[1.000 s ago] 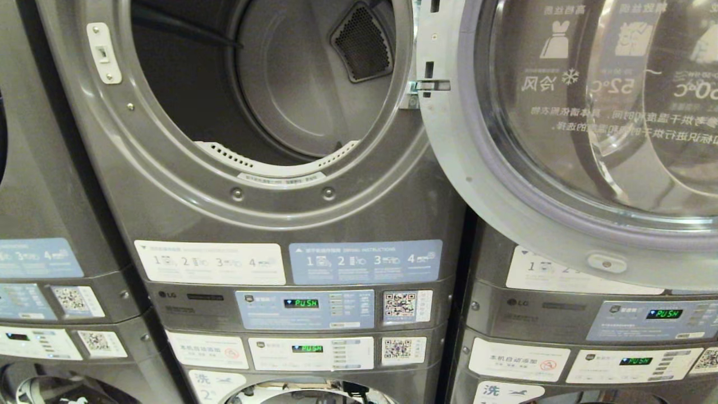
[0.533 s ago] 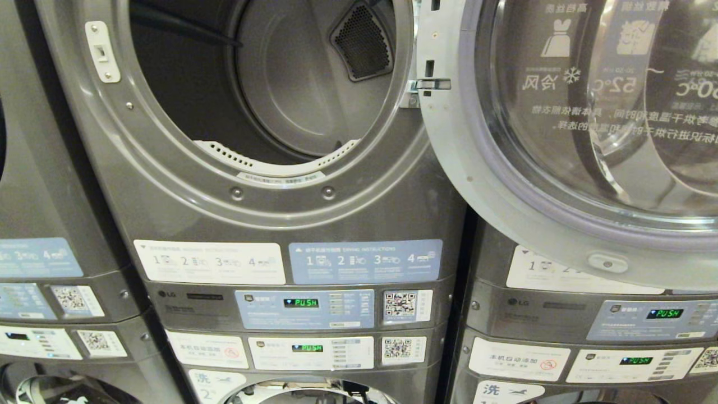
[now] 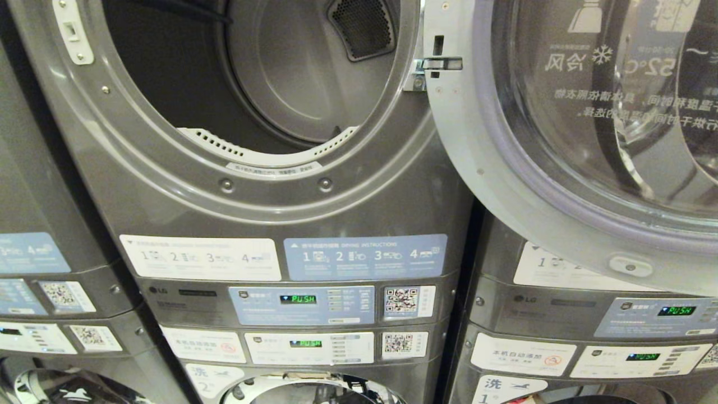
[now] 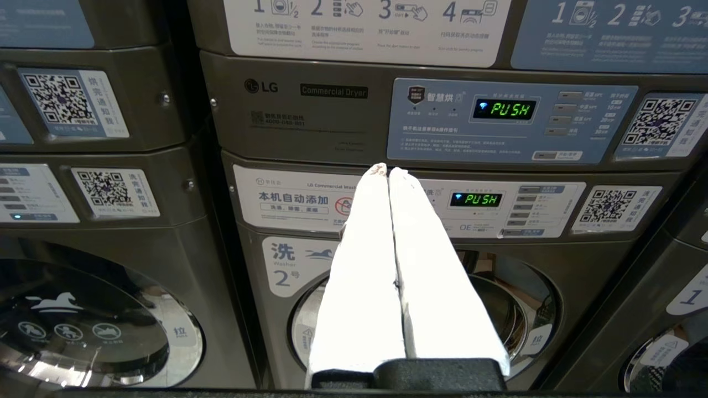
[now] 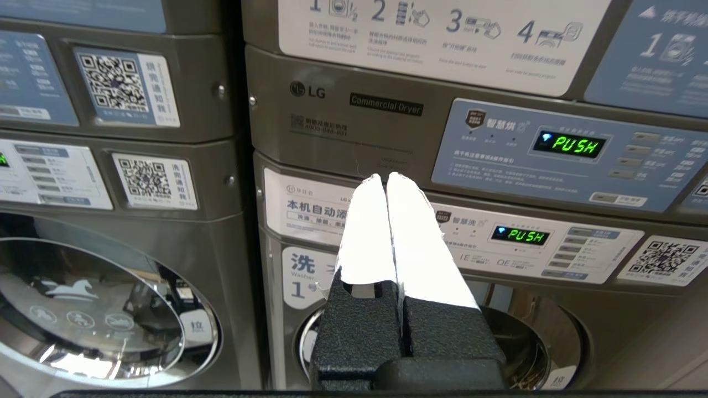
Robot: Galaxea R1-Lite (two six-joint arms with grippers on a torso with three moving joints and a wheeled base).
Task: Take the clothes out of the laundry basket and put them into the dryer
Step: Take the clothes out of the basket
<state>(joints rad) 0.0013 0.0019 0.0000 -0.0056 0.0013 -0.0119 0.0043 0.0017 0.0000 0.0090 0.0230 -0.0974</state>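
Stacked grey laundromat machines (image 3: 291, 303) filling the frame, dryer (image 3: 252, 78) gaping upper left, door (image 3: 561, 157) swinging right. Left gripper (image 4: 385, 172) and right gripper (image 5: 385, 178) both pinching closed, gripping nothing.

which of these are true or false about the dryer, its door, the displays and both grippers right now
1. The dryer door is swung open to the right of the opening. True.
2. Clothes lie inside the dryer drum. False: no clothes show in the part of the drum in view.
3. The dryer's display reads PUSH in green. True.
4. The left gripper holds a garment. False: its white fingers are pressed together with nothing between them.
5. The right gripper is shut and holds nothing. True.
6. The laundry basket stands in front of the dryer. False: no basket shows in any view.
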